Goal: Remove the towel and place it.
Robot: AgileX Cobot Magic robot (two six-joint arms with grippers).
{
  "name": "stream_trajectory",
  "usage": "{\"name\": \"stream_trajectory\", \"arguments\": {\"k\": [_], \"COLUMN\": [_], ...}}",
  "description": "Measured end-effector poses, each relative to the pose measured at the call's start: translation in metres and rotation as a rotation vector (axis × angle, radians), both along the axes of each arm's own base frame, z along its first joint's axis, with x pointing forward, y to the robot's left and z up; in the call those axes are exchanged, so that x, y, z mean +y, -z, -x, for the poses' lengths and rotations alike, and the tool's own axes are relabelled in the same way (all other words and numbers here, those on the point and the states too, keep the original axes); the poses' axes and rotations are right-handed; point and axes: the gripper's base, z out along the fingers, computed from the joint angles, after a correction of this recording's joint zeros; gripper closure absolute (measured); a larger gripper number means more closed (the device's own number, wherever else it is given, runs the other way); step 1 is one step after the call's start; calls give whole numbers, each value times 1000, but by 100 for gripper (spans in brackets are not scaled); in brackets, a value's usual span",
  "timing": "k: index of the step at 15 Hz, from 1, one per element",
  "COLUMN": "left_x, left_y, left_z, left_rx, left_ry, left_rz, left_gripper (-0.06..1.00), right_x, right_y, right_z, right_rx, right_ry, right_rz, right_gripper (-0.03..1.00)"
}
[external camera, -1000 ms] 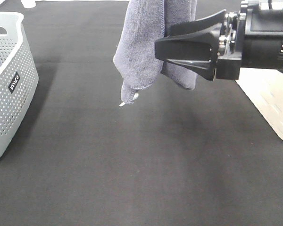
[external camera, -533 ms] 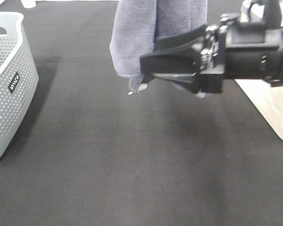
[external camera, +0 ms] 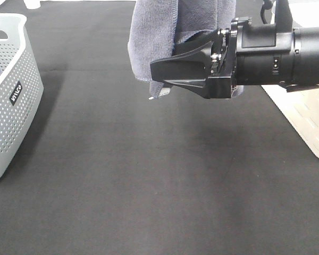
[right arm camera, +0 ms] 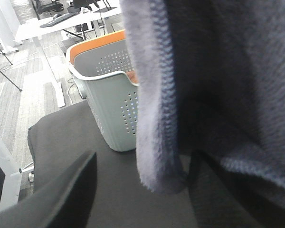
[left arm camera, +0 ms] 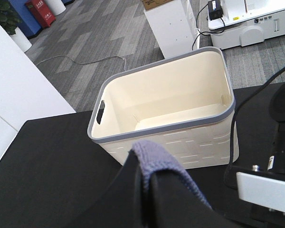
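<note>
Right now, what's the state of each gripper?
Left gripper: closed on a fold of the towel.
Right gripper: open, jaws on either side of the hanging towel, not clamped.

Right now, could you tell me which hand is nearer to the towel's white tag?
Right. The right hand straddles the towel at its hanging lower end, just above the tag. The left hand pinches a fold higher up, out of the high view.
</note>
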Motion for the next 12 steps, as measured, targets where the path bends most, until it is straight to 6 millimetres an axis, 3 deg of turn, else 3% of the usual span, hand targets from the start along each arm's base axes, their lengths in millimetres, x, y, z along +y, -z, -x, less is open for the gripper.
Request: {"name": "stream_trajectory", "arguments": {"k": [4, 7, 8, 12], "left_x": [-8, -8, -8, -6], "left_y": [13, 15, 15, 18], "left_z": [-11, -13, -14, -16], "left_rx": [31, 17, 7, -15], "left_ry": [3, -8, -15, -31], "left_rz": [-5, -19, -32, -68], "left_gripper": [94, 94, 94, 94], "right_x": [1, 1, 1, -1], "right_y": [-4, -4, -3, -2], "right_z": [0, 0, 0, 9], "right_rx": [-9, 6, 63, 189], "right_ry": [-14, -10, 0, -17], "right_rz": [-14, -19, -28, 22], "right_gripper": [53, 73, 80, 93]}}
